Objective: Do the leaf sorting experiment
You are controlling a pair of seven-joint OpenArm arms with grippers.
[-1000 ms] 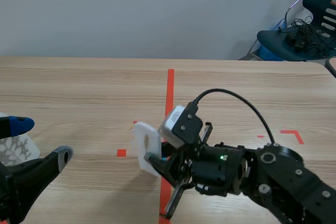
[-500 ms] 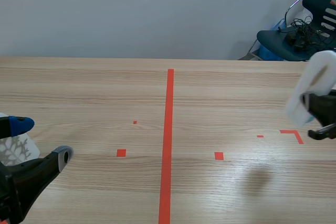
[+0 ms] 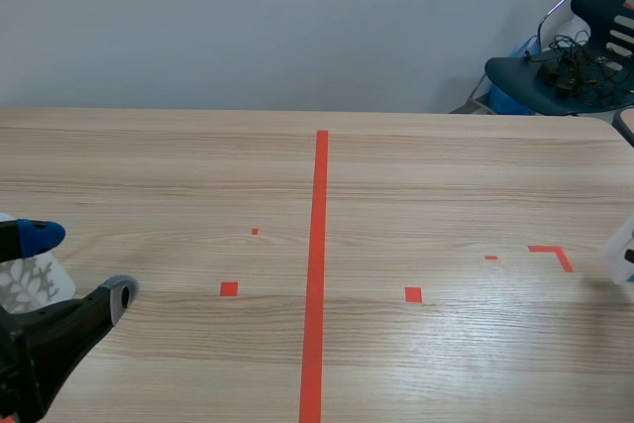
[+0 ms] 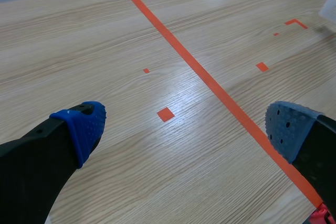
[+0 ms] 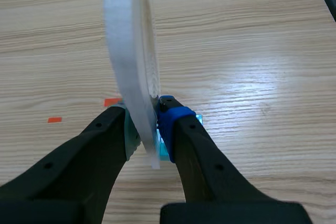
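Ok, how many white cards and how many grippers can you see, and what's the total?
White cards: 2, the leaf-printed card beside the left gripper and the edge-on card clamped in the right gripper
Grippers: 2
Total: 4

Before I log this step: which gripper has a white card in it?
The right gripper: it is shut on the thin white card, seen edge-on. The left gripper stands open with nothing in it.

white card point(image 5: 126, 51), edge-on, pinched in right gripper point(image 5: 148, 123)
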